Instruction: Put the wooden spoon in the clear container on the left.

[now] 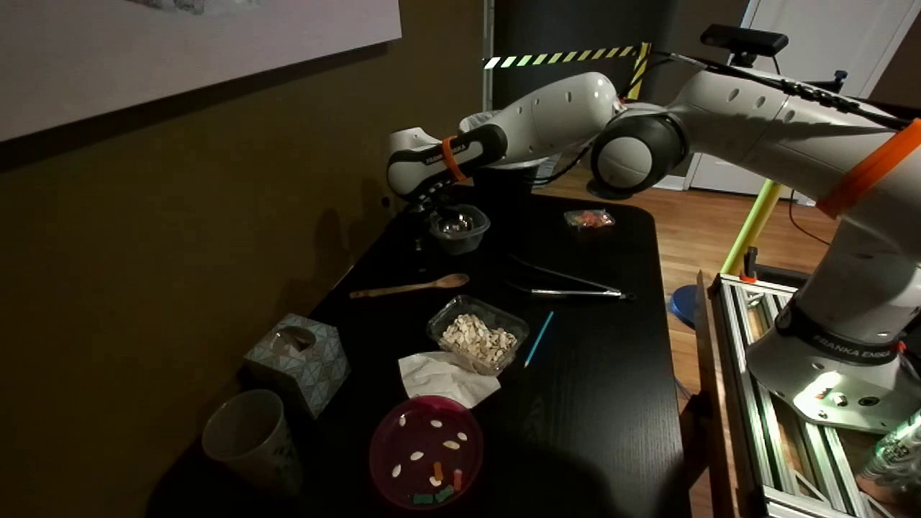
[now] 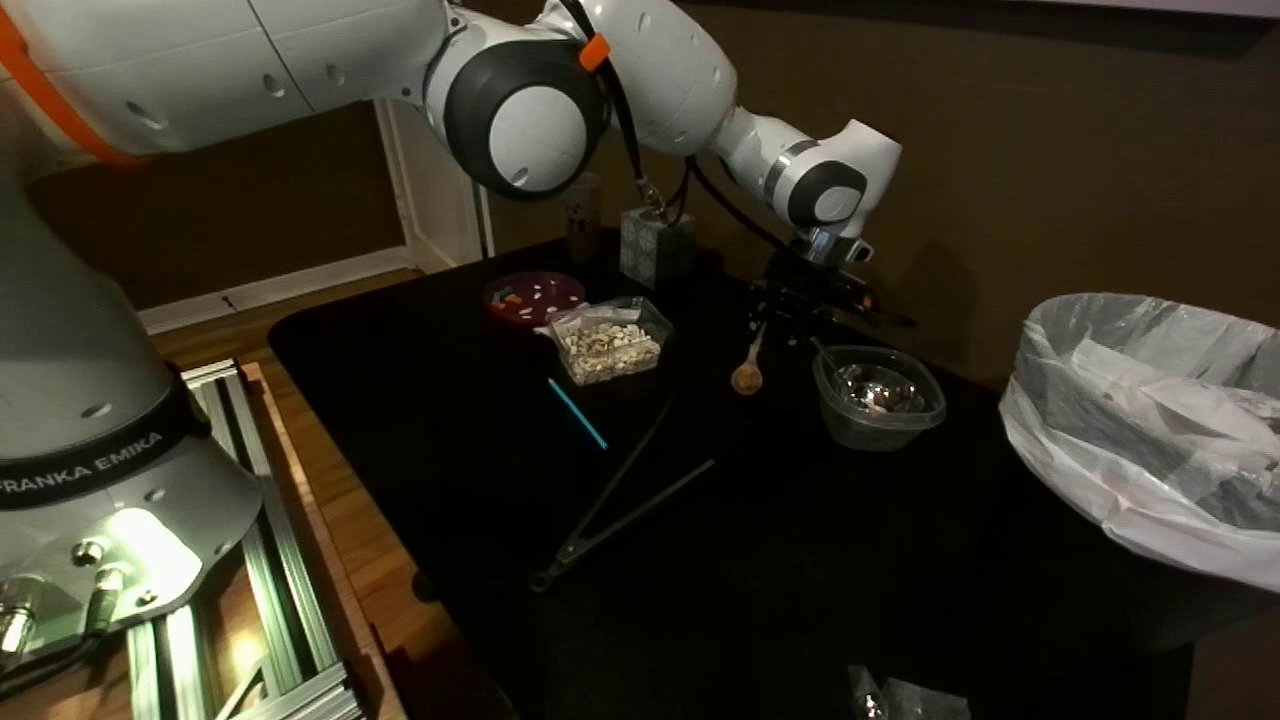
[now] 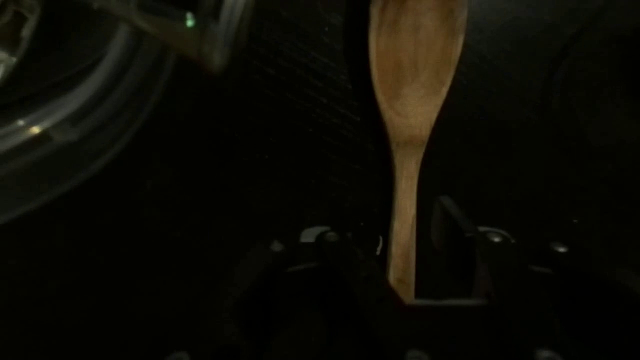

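The wooden spoon [image 1: 410,288] lies flat on the black table in an exterior view, bowl toward the table's middle. In an exterior view its bowl [image 2: 747,377] shows below the gripper. The clear container [image 1: 464,247] stands beside the spoon and holds a shiny metal utensil; it also shows in an exterior view [image 2: 868,434]. In the wrist view its curved wall [image 3: 117,117] is at upper left. My gripper [image 3: 410,232] is open above the spoon [image 3: 412,95], the handle between its dark fingers with a gap on the right. The handle's end is hidden there.
A clear tray [image 1: 440,316] of pale flakes, a napkin [image 1: 450,385], a maroon plate [image 1: 385,460] and a tissue box [image 1: 309,367] stand nearby. Metal tongs [image 2: 640,508] and a blue pencil [image 2: 577,412] lie on the table. A lined bin [image 2: 1060,440] stands past the container.
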